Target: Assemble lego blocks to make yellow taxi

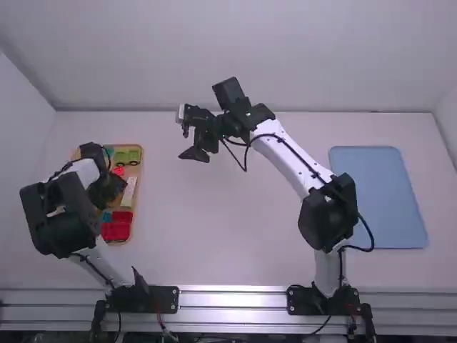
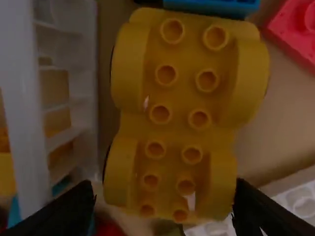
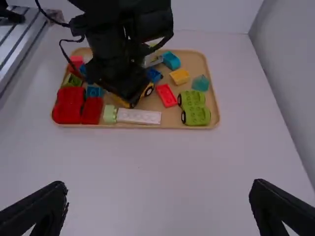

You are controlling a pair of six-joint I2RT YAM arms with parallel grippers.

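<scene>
Left end effector [image 1: 108, 187]: at the tray, over the assorted blocks. In its wrist view, jaws well parted, one to either side of the near end of the yellow wheeled base [image 2: 182, 103]; whether they touch or grip it, cannot tell.

Right end effector [image 1: 190, 143]: raised above the tabletop [image 1: 235, 229], well apart from the tray; jaws wide open, empty.

Yellow wheeled base: one, studs facing the left wrist camera, in the tray, just beside a blue block [image 2: 211, 6]. White slotted piece [image 2: 29, 98] along one side of it.

Tray [image 3: 215, 110]: wooden, on the tabletop. Among its contents: green wheeled piece [image 3: 197, 116]; flat red block [image 3: 166, 95]; long white block [image 3: 140, 116], pale green block [image 3: 110, 114] at its end; small yellow block [image 3: 179, 76]; teal block [image 3: 200, 83].

Blue mat [image 1: 378, 200]: one, flat on the tabletop, at the right arm's outer side.
</scene>
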